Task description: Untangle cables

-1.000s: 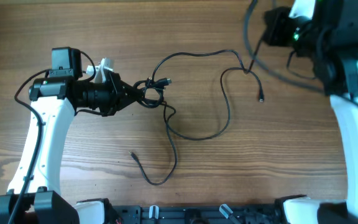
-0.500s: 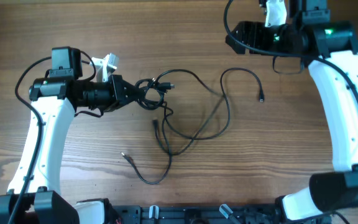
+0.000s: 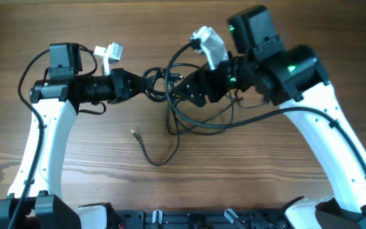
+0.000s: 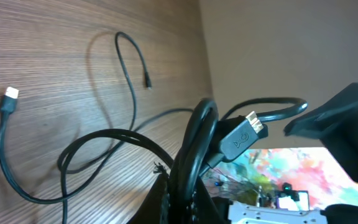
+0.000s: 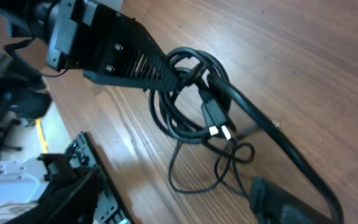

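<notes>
Overhead shows your left gripper clamped shut on the coiled knot of the cables. Your right gripper stands wide open, with loose loops lying just ahead between its jaws.

Mid-table you have little room: the left gripper and right gripper face each other almost tip to tip, with the cables bunched between them and looping toward the near edge. A loose tail ending in a plug lies left of those loops. The table is bare at the far left corner and near the middle of the near edge, so a gripper could pass there.
</notes>
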{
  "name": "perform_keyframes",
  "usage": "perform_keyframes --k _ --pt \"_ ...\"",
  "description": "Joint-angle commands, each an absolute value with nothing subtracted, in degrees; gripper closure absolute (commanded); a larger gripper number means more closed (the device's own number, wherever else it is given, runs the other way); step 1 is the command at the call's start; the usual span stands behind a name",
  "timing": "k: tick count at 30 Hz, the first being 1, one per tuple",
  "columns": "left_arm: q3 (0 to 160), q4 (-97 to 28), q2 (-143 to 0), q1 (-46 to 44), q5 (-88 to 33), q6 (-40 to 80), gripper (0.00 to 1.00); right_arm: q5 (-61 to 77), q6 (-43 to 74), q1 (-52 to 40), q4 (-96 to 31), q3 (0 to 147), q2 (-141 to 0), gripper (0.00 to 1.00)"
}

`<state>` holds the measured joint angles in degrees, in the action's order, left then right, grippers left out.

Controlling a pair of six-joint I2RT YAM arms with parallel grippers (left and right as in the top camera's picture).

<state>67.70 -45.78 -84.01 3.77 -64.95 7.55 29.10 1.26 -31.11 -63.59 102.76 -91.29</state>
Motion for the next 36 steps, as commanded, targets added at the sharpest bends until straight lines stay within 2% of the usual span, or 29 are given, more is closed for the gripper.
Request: perform_keyframes --k 1,7,10,22,32,36 --pt "67.72 -45.39 -83.81 3.6 -71.79 7.7 0.96 21.1 11.18 -34.5 -60.53 102.61 -93.93 0.37" --pt "67.72 -45.41 -83.81 3.6 -71.75 13.56 0.96 20.49 19.42 -36.86 -58.24 102.61 -99.09 0.67" --pt "67.72 -45.41 -83.81 3.6 -71.75 15.55 0.96 20.05 22.79 -36.84 -57.01 102.61 -100.2 0.75" --pt "67.72 -45.41 -83.81 3.6 -69.63 15.94 0.96 23.38 23.62 -36.84 -51.35 102.63 -100.18 0.76" --pt "67.72 -46.98 -83.81 3.6 -69.65 15.88 0.96 21.78 29.58 -36.69 -44.14 102.63 -100.82 0.77" --pt "67.72 -46.98 -83.81 2.87 -69.63 15.88 0.96 22.24 31.64 -36.69 -44.03 102.63 -102.35 0.84"
